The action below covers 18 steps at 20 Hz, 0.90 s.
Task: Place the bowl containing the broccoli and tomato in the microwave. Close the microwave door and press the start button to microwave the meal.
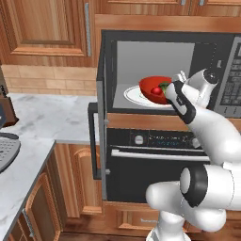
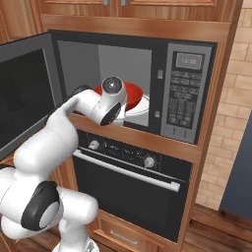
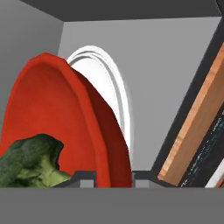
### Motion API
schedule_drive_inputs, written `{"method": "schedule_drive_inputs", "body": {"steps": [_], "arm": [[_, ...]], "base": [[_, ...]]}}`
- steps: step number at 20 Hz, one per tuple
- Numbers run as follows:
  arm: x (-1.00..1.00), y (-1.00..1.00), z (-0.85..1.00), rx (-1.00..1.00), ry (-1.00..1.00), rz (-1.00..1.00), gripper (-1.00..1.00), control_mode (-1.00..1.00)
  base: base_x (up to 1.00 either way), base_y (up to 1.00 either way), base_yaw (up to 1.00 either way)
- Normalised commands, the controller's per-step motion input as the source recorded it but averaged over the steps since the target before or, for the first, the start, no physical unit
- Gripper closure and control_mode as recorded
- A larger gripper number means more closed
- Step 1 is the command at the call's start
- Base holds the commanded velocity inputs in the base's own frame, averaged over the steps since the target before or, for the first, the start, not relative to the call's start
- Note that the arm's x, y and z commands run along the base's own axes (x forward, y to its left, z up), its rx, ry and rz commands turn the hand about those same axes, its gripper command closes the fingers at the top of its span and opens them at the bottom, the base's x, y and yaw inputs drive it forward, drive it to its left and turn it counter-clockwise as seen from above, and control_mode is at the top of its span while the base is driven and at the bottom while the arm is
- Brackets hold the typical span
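The gripper point(image 3: 113, 175) is pinching the bowl point(image 1: 154, 88) by its rim, jaws narrowly apart, inside the microwave point(image 2: 147, 64) — it should be levelling it, lowering gently onto the turntable plate point(image 1: 134, 96).

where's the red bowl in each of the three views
Left base view: red bowl centre right, inside the microwave, above the white turntable plate.
Right base view: upper centre, behind the arm's wrist, inside the open cavity.
Hand view: left half, rim between the hand's fingertips, broccoli inside.
Shared landmark: the turntable plate.
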Motion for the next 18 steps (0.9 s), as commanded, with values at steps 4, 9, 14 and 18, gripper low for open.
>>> {"method": "schedule_drive_inputs", "body": {"steps": [4, 9, 14, 18], "arm": [[0.56, 0.00, -0.05, 0.01, 0.01, -0.03, 1.00, -1.00], [0.45, 0.00, -0.26, 0.00, 0.00, -0.01, 1.00, -1.00], [0.51, 0.00, -0.44, 0.00, 0.00, 0.00, 1.00, -1.00], [0.43, 0.00, -0.24, 0.00, 0.00, 0.00, 1.00, -1.00]], "base": [[0.00, 0.00, 0.00], [0.00, 0.00, 0.00], [0.00, 0.00, 0.00], [0.00, 0.00, 0.00]]}}
